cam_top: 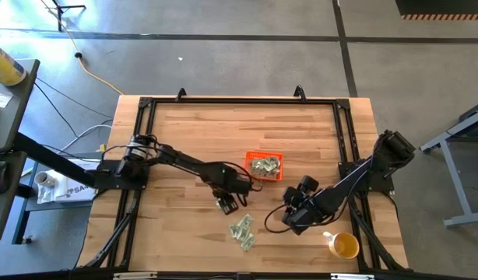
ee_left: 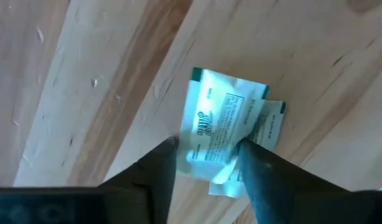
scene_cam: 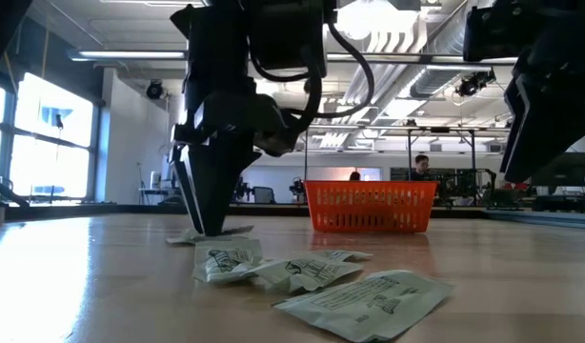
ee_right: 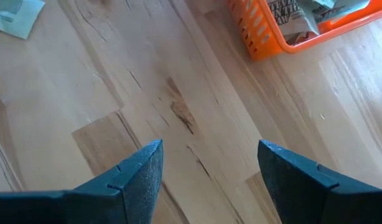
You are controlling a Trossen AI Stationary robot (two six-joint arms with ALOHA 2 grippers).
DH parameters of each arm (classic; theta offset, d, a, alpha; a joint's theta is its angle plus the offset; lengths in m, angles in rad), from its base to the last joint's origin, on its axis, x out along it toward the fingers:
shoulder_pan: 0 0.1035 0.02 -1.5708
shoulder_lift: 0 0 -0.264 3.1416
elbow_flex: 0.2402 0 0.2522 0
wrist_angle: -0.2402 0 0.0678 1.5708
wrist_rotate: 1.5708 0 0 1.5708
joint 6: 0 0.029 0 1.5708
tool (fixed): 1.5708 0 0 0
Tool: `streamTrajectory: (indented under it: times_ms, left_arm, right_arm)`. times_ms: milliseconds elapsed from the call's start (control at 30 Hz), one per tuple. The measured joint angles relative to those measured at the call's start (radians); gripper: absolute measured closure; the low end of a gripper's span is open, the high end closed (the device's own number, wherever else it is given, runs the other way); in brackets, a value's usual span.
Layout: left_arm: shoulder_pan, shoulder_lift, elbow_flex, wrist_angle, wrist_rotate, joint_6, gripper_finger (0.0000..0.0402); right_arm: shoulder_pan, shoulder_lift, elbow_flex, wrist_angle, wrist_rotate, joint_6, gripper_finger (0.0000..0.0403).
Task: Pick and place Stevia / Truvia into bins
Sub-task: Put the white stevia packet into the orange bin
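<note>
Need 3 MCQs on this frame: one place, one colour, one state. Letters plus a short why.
1. The left gripper is:
A. over the yellow cup
B. down at packets on the table
C. inside the orange bin

2. The bin is:
A. blue
B. orange
C. black

3. The right gripper is:
A. open, holding nothing
B. shut on a packet
C. shut on the cup

B: its fingers straddle overlapping packets on the wood.
B: the mesh wall is bright orange.
A: only bare table shows between its spread fingers.
</note>
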Motion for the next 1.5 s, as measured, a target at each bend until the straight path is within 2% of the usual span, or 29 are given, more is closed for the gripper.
streamTrajectory:
  times_ms: [300, 533, 633, 767, 900, 1033, 1133, 1300, 1400, 1500]
  left_arm:
    - [0.023, -0.001, 0.000, 0.003, 0.073, 0.026, 0.0287]
    - [0.023, -0.040, 0.014, -0.013, 0.068, 0.053, 0.0353]
    - [0.029, -0.068, 0.053, -0.017, 0.028, 0.075, 0.0378]
    - [0.053, -0.083, 0.134, -0.034, -0.052, 0.128, 0.0379]
    - [0.098, -0.084, 0.215, -0.042, -0.063, 0.173, 0.0372]
    - [0.150, -0.084, 0.280, -0.018, -0.089, 0.223, 0.0379]
    - [0.191, -0.084, 0.296, 0.069, -0.086, 0.265, 0.0379]
    - [0.238, -0.037, 0.296, 0.186, -0.013, 0.314, 0.0378]
    - [0.238, 0.014, 0.294, 0.212, -0.043, 0.340, 0.0357]
    - [0.237, 0.043, 0.294, 0.250, -0.099, 0.386, 0.0307]
  right_arm:
    - [-0.042, 0.000, 0.000, 0.004, -0.027, 0.000, 0.0151]
    - [-0.065, 0.000, 0.000, 0.002, -0.030, 0.000, 0.0151]
    - [-0.072, 0.000, 0.000, -0.001, -0.025, -0.004, 0.0151]
    - [-0.071, 0.000, 0.000, -0.002, 0.006, -0.002, 0.0151]
    - [-0.048, -0.017, 0.000, -0.012, 0.035, 0.032, 0.0151]
    - [0.008, -0.070, 0.000, -0.059, 0.121, 0.119, 0.0151]
    - [0.039, -0.098, 0.000, -0.119, 0.134, 0.162, 0.0151]
    - [0.063, -0.105, 0.000, -0.178, 0.111, 0.166, 0.0151]
    - [0.067, -0.105, 0.000, -0.183, 0.111, 0.165, 0.0151]
    - [0.067, -0.105, 0.000, -0.181, 0.119, 0.146, 0.0151]
